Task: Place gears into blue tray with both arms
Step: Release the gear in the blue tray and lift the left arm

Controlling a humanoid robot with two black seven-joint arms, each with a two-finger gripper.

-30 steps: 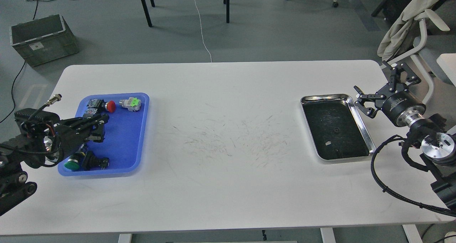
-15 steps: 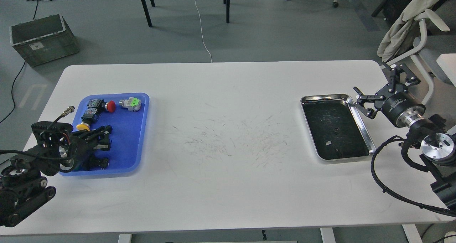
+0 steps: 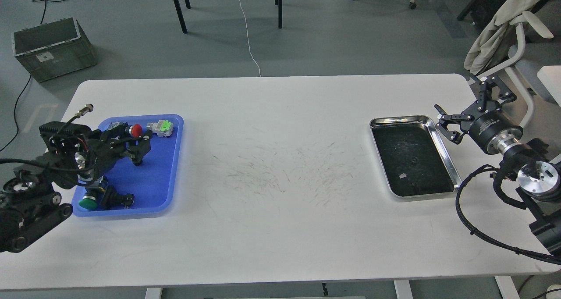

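Observation:
The blue tray (image 3: 158, 183) lies at the table's left end. My left gripper (image 3: 142, 147) hovers over the tray's far half, just in front of a red-capped switch (image 3: 136, 130). Its fingers are apart and I see nothing between them. One tiny pale speck (image 3: 414, 160) lies in the dark bottom of the steel tray (image 3: 446, 155) at the right. Beyond that tray's far right corner, my right gripper (image 3: 462, 102) is above the table with its claws spread wide and empty.
The blue tray also holds a grey switch with a green cap (image 3: 161, 127), a green-capped switch (image 3: 87, 202) and a black one (image 3: 116, 199). A white chair (image 3: 517, 40) stands past the table's right end. A pale speck (image 3: 402, 175) shows in the steel tray.
My left gripper has swung toward the far end of the blue tray, and the arm now covers the yellow-capped switch. The right gripper has shifted only slightly.

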